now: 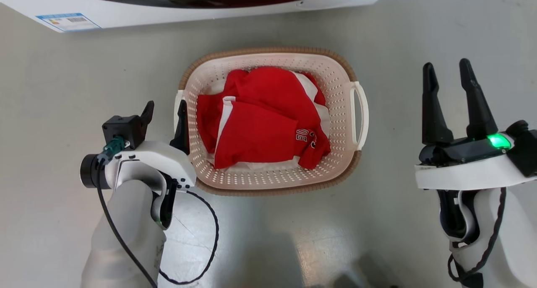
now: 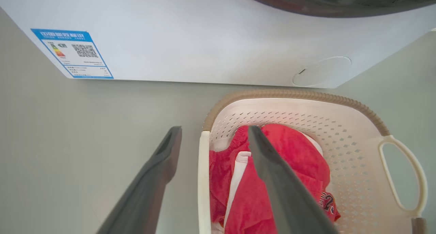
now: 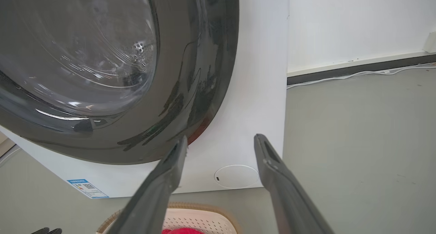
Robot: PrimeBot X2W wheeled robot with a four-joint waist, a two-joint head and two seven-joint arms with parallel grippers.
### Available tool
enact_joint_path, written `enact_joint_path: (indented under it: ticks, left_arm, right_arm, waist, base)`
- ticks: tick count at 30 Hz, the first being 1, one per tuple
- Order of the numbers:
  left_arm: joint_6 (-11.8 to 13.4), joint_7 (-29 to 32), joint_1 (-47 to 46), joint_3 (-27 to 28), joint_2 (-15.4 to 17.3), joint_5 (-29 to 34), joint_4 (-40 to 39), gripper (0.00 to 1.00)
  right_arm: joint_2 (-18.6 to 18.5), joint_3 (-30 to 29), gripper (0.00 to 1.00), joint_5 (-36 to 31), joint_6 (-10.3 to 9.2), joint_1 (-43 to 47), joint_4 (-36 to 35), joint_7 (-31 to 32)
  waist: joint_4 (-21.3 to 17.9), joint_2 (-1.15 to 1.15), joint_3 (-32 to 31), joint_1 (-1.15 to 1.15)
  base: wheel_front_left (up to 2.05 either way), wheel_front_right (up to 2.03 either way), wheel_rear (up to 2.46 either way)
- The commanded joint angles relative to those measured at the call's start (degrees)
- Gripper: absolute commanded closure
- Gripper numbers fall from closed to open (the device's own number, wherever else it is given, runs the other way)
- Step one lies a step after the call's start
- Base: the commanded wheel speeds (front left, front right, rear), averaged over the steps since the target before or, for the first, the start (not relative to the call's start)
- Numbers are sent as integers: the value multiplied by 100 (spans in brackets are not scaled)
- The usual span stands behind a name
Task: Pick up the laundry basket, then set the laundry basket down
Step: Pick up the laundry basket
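The cream-white laundry basket (image 1: 335,80) with a brown woven-look rim rests on the grey floor, holding red and white clothes (image 1: 260,120). My left gripper (image 1: 165,107) is open and straddles the basket's left side: in the left wrist view one finger is outside, the other is over the clothes (image 2: 293,149), and the white left handle (image 2: 203,179) lies between them. The right loop handle (image 1: 361,112) is free. My right gripper (image 1: 446,66) is open and empty, apart from the basket on its left and well above the rim (image 3: 201,223).
A white washing machine (image 1: 168,15) with a dark round door (image 3: 85,57) stands just beyond the basket, a blue label (image 2: 71,53) low on its front. Bare grey floor lies left and right of the basket. A white cable (image 3: 357,74) runs along the far wall.
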Motion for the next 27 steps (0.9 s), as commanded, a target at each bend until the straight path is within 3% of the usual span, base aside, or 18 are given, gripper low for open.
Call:
enact_joint_path:
  ticks: [1,10,27]
  left_arm:
    - [-44,-36,-85,155,75,33,86,0]
    - [-158,-36,-604,320,107,20,1191,0]
    - [-103,-36,-1600,390,409,-37,2981,0]
  right_arm:
    - [-19,178,0,56,41,52,-154,-52]
    - [11,223,0,152,41,-8,-142,-52]
    - [43,356,0,216,41,-126,-177,-52]
  waist:
    - [-60,0,107,0]
    - [-236,0,385,0]
    - [-486,0,822,0]
  base:
    - [0,0,0]
    - [0,0,0]
    - [0,0,0]
